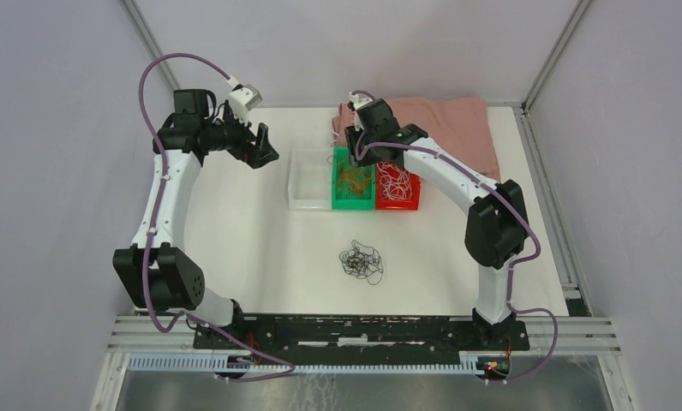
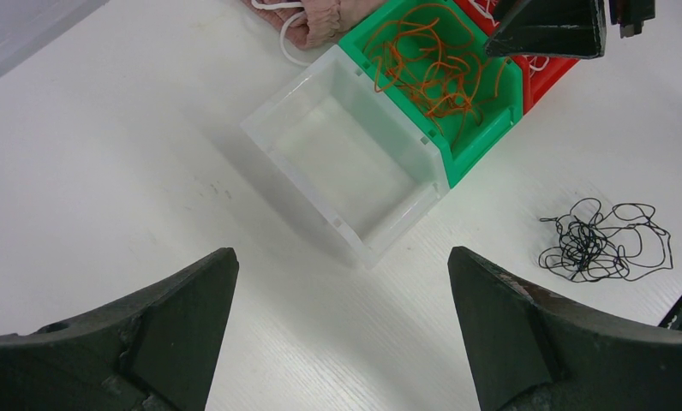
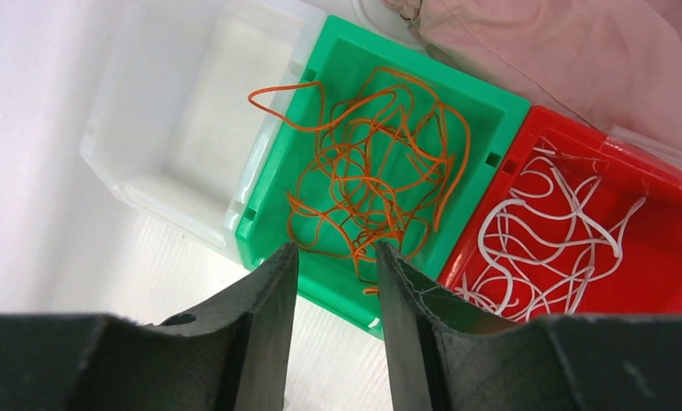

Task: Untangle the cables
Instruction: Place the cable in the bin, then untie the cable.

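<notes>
Matte black right pincer [image 3: 335,254], wiry orange cables [image 3: 367,175], glossy green bin [image 3: 432,64]

bins: three in a row on the table [image 1: 252,248], walls touching: left bin [image 1: 309,205], middle bin [image 1: 353,205], right bin [image 1: 397,205]
middle bin: cable pile [image 3: 363,171] sits inside
right bin: second cable pile [image 3: 543,231] inside
cloth [image 1: 449,128]: right behind the middle and right bins, running off further right
loose tangle [image 1: 361,261]: on the table in front of the middle bin, well apart from it
</notes>
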Controlling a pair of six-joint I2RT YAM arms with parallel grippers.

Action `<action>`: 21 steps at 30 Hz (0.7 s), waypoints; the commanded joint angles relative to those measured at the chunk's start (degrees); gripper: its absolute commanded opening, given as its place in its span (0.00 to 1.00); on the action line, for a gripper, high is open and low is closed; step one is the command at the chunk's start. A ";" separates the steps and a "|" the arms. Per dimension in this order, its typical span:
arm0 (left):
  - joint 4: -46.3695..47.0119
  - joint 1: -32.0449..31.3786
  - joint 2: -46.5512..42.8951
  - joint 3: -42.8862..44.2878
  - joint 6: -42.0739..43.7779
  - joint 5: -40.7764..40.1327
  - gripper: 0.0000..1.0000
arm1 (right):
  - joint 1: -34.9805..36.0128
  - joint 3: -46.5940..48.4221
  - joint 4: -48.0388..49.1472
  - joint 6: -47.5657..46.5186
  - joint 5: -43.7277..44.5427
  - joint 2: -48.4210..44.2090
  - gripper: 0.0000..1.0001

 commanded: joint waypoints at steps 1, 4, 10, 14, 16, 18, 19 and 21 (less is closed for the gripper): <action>1.55 0.46 -2.46 2.31 -0.34 0.58 0.99 | -0.11 0.12 1.42 -0.98 2.42 0.89 0.44; 0.70 0.54 -2.69 1.79 0.86 0.40 0.99 | 0.57 -6.73 7.83 -2.35 1.05 -2.98 0.47; -2.27 0.64 -2.36 0.83 3.54 1.46 0.99 | 6.44 -19.20 8.99 -7.55 0.67 -18.04 0.63; -2.93 0.63 -2.79 -1.14 5.43 1.90 0.99 | 8.74 -29.72 6.25 -2.99 -0.06 -26.83 0.64; -3.16 0.66 -2.96 -2.04 6.29 2.27 0.99 | 9.76 -34.94 6.99 -1.47 -2.78 -29.35 0.64; -3.67 0.64 -2.98 -2.47 7.01 2.90 0.99 | 10.24 -38.73 8.06 -1.16 -6.21 -29.76 0.64; -4.26 0.64 -2.96 -2.52 7.36 3.38 0.99 | 10.26 -39.71 8.41 -1.23 -7.90 -29.17 0.63; -5.03 0.66 -2.96 -2.45 7.69 3.93 0.99 | 10.26 -40.48 9.11 -2.34 -10.98 -26.95 0.62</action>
